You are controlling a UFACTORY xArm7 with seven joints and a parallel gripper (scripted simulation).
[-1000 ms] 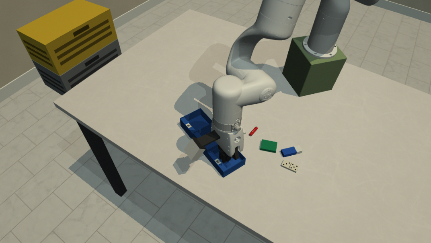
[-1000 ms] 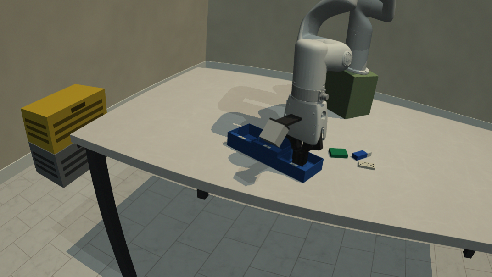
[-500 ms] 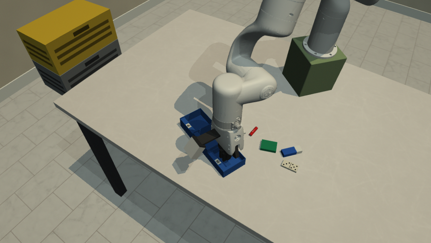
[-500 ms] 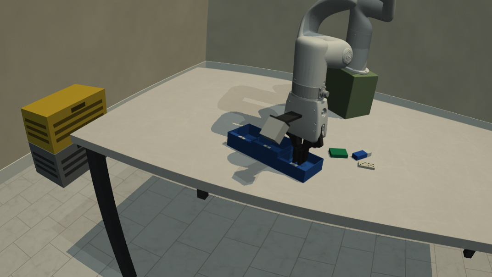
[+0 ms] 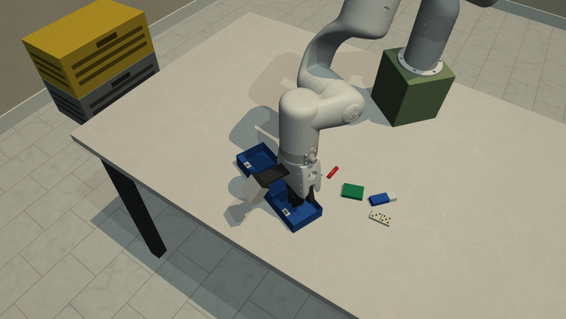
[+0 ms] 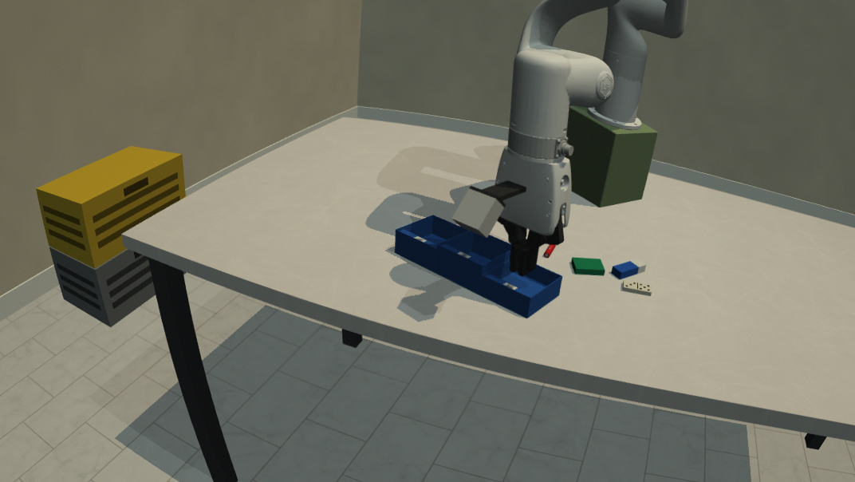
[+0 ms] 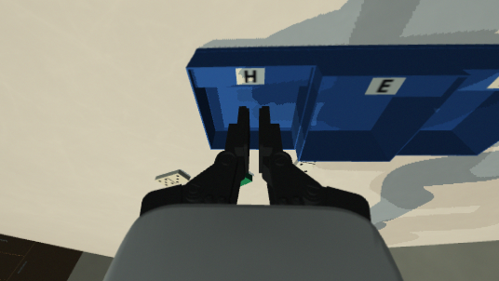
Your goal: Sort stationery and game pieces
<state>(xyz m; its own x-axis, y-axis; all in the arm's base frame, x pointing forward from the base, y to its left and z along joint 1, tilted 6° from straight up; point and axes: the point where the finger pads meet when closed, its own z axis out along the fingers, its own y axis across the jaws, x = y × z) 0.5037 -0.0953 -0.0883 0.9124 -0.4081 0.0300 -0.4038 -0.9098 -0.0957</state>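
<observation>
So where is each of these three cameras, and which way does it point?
Top: high above the table's front corner, looking down at the bins, the small items and part of the arm.
Exterior: off to the side, lower, looking across the table at the arm, with walls behind.
Wrist: on the arm's end, looking down past the nearly shut, empty black fingers into bin H.
Shared: top and exterior both show the domino; the wrist also catches it.
</observation>
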